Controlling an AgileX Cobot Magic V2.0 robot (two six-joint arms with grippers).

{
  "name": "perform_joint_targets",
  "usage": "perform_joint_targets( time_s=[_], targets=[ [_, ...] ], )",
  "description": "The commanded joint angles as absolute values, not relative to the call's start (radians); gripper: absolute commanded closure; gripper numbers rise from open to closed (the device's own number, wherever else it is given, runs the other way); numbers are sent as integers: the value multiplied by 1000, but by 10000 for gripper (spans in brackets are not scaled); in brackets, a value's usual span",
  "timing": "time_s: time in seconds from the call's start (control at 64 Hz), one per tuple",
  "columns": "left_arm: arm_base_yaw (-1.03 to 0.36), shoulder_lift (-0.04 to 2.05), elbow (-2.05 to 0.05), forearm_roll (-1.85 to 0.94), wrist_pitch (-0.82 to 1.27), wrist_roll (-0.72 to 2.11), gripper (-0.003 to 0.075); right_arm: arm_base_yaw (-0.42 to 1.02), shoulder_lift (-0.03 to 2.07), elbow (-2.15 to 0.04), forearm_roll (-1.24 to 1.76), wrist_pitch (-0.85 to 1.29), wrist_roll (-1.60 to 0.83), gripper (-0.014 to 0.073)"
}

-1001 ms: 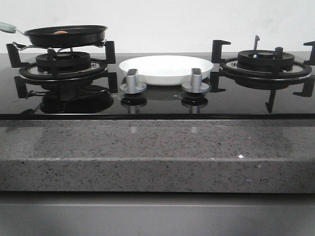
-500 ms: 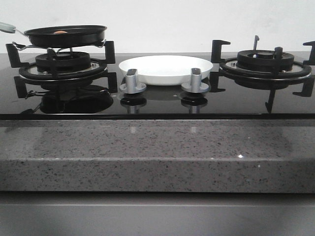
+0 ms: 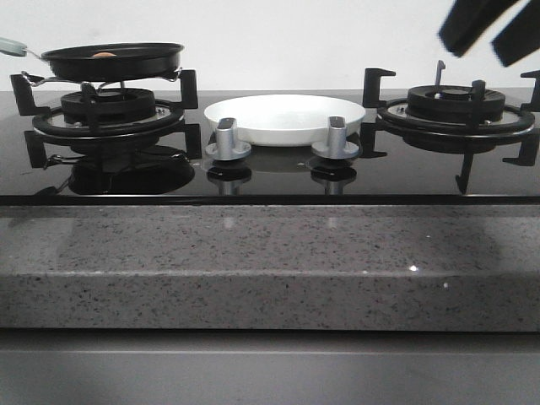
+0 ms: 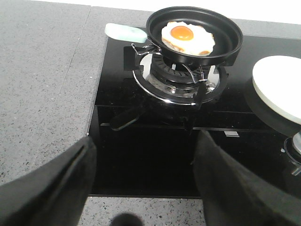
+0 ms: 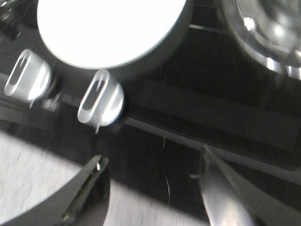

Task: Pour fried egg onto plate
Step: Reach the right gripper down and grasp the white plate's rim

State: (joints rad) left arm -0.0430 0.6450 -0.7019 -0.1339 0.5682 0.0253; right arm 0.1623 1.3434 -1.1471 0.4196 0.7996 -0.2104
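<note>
The fried egg point(image 4: 187, 37), white with an orange yolk, lies in a small black frying pan point(image 4: 225, 35) on the left burner. From the front only a sliver of the fried egg point(image 3: 104, 55) shows above the pan's rim. The white plate point(image 3: 285, 118) sits on the glass hob between the two burners, to the right of the pan. My left gripper point(image 4: 146, 141) hovers open over the hob's near left edge, well short of the pan. My right gripper point(image 3: 477, 46) hangs open and empty above the right burner; its wrist view shows the plate point(image 5: 110, 28).
The pan's mint-green handle point(image 4: 125, 33) points away from the plate. Two silver knobs point(image 3: 228, 139) point(image 3: 336, 137) stand just in front of the plate. The right burner point(image 3: 456, 105) has raised black pan supports. A speckled grey counter point(image 3: 253, 261) runs along the front.
My right gripper has come into the front view at the upper right, above the right burner. Pan, egg and plate have not moved.
</note>
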Motion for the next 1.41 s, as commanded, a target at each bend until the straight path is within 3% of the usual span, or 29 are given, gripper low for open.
perform_joint_targets(
  time_s=[0.0,0.422,0.969,1.391],
  targets=[
    [-40,653,-734,-146,499,24,281,161,1392,-1254,453,784,-222,148],
    [-40,658,-734,-146,499,24,281,162,1728,-1572,490,853,-230,148],
    [-40,659,-734,-146,499,24,281,162,1953,-1792,509,891,-230,151],
    [-40,659,-734,-146,499,24,281,162,2004,-1849,508,964,-232,373]
  ],
)
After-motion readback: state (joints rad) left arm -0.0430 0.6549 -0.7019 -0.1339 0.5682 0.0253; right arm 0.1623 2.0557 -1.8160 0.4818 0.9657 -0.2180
